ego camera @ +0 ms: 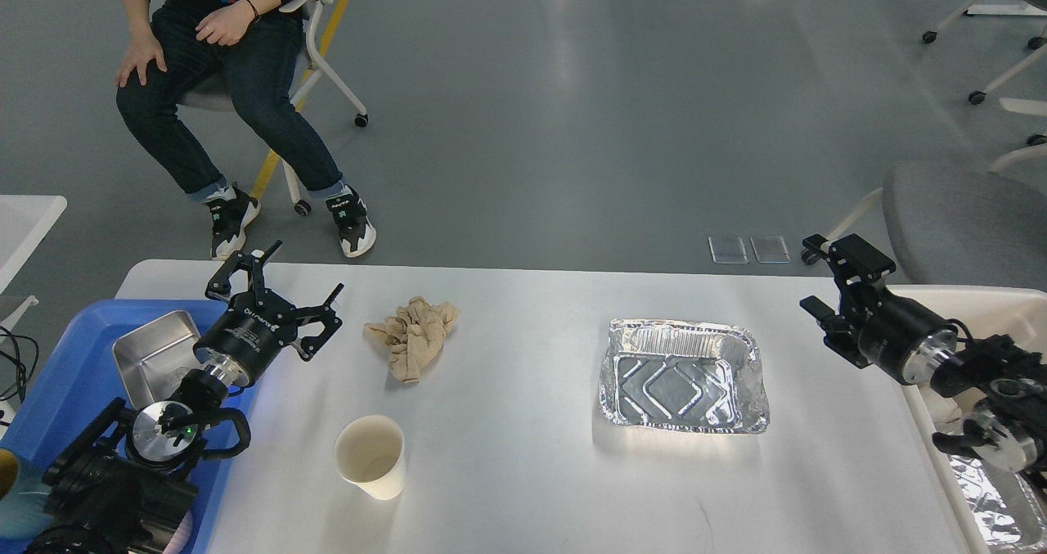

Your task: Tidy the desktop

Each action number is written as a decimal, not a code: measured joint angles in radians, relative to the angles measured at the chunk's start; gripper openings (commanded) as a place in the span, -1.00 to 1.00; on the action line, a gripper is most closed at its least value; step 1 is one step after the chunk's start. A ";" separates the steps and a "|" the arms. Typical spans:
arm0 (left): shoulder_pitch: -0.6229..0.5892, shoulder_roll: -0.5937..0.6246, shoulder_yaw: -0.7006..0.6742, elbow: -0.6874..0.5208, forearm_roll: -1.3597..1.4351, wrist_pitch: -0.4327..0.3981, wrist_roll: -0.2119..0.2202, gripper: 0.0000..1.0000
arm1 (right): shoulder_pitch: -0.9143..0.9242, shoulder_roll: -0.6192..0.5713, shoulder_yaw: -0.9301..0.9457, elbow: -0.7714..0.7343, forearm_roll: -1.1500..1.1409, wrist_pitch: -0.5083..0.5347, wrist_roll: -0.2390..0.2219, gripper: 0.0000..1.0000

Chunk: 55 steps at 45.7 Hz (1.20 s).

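Observation:
The white desktop (523, 472) fills the lower view. On it lie a crumpled tan cloth (413, 335), an upright empty paper cup (370, 457) and an empty foil tray (684, 376). My left gripper (274, 272) is open and empty over the desktop's far left corner, left of the cloth. My right gripper (828, 276) is open and empty at the desktop's right edge, to the right of the foil tray and apart from it.
A blue plastic tray (69, 349) at the left holds a steel pan (155, 358). A white bin (973, 472) with foil stands at the right. A seated person (221, 87) is beyond the table's left end. A grey chair (965, 218) stands at the right.

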 measured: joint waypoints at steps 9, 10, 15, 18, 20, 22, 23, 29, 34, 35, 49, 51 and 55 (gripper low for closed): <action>0.016 -0.006 0.001 0.000 0.001 0.000 0.000 0.94 | -0.042 -0.298 0.000 0.173 -0.033 0.015 0.000 1.00; 0.017 -0.009 0.002 0.000 0.001 0.000 0.000 0.94 | -0.052 -0.364 0.000 0.207 -0.034 0.021 0.001 1.00; 0.018 -0.015 0.010 0.000 0.001 0.000 0.000 0.94 | -0.067 -0.519 0.002 0.296 -0.035 0.050 0.004 1.00; 0.018 -0.015 0.030 0.000 0.001 0.000 0.000 0.94 | -0.070 -0.596 0.002 0.339 -0.037 0.061 0.004 1.00; 0.018 -0.015 0.043 0.000 0.001 0.000 -0.003 0.94 | -0.070 -0.645 0.002 0.358 -0.044 0.063 0.005 1.00; 0.018 -0.015 0.050 0.000 0.001 0.000 -0.004 0.94 | -0.070 -0.685 0.003 0.371 -0.056 0.065 0.005 1.00; 0.018 -0.015 0.053 0.000 0.001 0.000 -0.005 0.94 | -0.070 -0.708 0.003 0.380 -0.066 0.066 0.005 1.00; 0.017 -0.013 0.058 0.000 0.001 0.000 -0.006 0.94 | -0.063 -0.820 0.004 0.434 -0.137 0.068 0.005 1.00; 0.017 -0.011 0.058 0.000 0.001 0.000 -0.005 0.94 | -0.059 -0.895 0.007 0.472 -0.204 0.069 0.006 1.00; 0.017 -0.011 0.059 0.000 0.001 0.000 -0.004 0.94 | -0.058 -0.906 0.007 0.478 -0.214 0.069 0.007 1.00; 0.020 -0.016 0.060 0.000 0.001 0.000 -0.002 0.94 | -0.039 -1.040 0.015 0.533 -0.260 0.105 0.024 1.00; 0.021 -0.016 0.060 0.000 0.001 0.000 -0.002 0.94 | -0.029 -1.043 0.015 0.533 -0.260 0.123 0.024 1.00; 0.021 -0.015 0.066 0.000 0.001 0.000 -0.001 0.94 | -0.009 -1.044 0.015 0.533 -0.260 0.161 0.025 1.00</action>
